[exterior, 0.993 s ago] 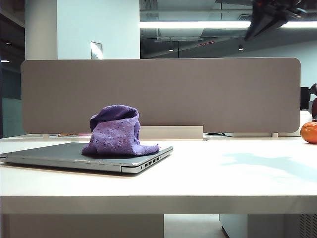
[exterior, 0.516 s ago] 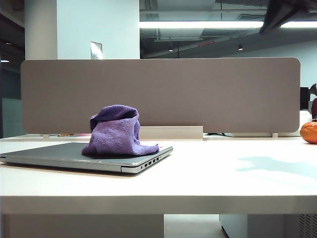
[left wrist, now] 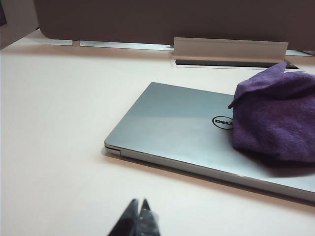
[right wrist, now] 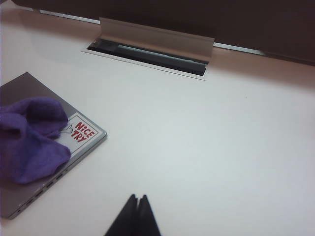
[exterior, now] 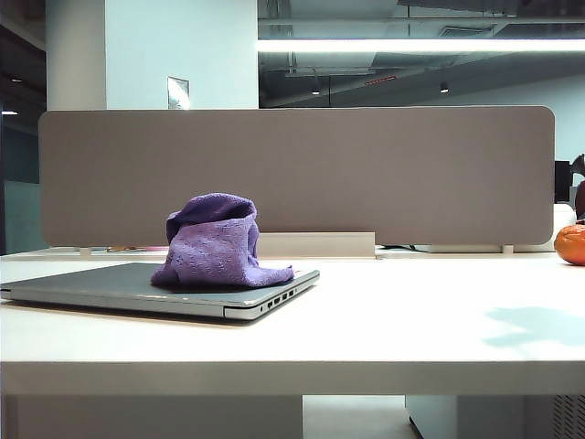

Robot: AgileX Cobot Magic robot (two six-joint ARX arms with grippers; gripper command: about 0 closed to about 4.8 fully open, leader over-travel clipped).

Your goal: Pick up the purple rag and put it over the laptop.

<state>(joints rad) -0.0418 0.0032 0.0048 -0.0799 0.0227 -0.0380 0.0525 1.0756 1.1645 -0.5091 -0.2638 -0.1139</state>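
The surface [exterior: 439, 338] carries nearly everything in view, and on it the laptop [exterior: 119, 285] lies shut towards the left of the exterior view, silver lid up, ports facing the camera. The purple rag [exterior: 218, 245] already sits on that lid, bunched into a soft heap at the end nearer the middle of the surface, one corner drooping to the lid's edge. So the placing looks done in my judgement: the cloth rests on the computer and neither tool touches it. What may be left is only tidiness (the rag is heaped, not spread, and covers a part of the lid, leaving the round logo [left wrist: 222, 122] and a sticker [right wrist: 82, 132] bare).

The right tool [right wrist: 137, 198] hangs above bare surface, well apart from the laptop, its two tips pressed together with nothing between them. The left tool [left wrist: 138, 203] hovers near the laptop's other end, also empty, tips closed to a point.

Neither arm shows in the exterior view, so their height over the surface is hard to judge. Each wrist view cuts off part of the laptop, and only the very tips of each tool are visible. An orange round thing [exterior: 570, 243] at the far right edge is cropped and I cannot name it.
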